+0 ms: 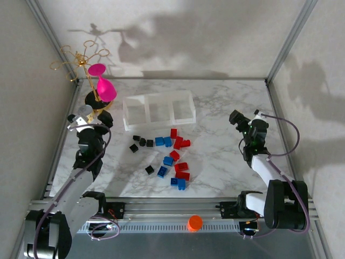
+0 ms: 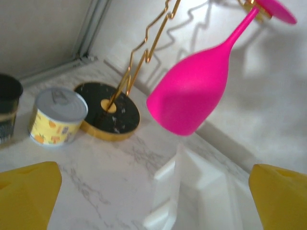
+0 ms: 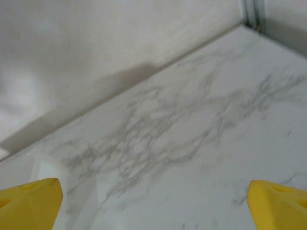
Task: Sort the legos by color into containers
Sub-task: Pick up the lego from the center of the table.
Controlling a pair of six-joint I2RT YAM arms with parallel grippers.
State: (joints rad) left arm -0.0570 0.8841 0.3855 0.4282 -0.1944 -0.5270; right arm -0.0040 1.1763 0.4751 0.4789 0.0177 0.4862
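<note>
Left hand (image 1: 102,117) and right hand (image 1: 237,118) hang released, flanking bricks (image 1: 168,161) mid-frame; best to pinch one brick squarely, clear of neighbours, then carry to bins (image 1: 159,123) above.

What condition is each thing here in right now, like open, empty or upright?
left gripper, open, holding nothing.
right gripper, open, holding nothing.
containers, upright, all three compartments empty.
legos, loose on the table, colors mixed, none sorted.
pink wine glass, hanging upside down from the gold rack.
can, upright, top closed.
orange cap, lying on the front rail.
</note>
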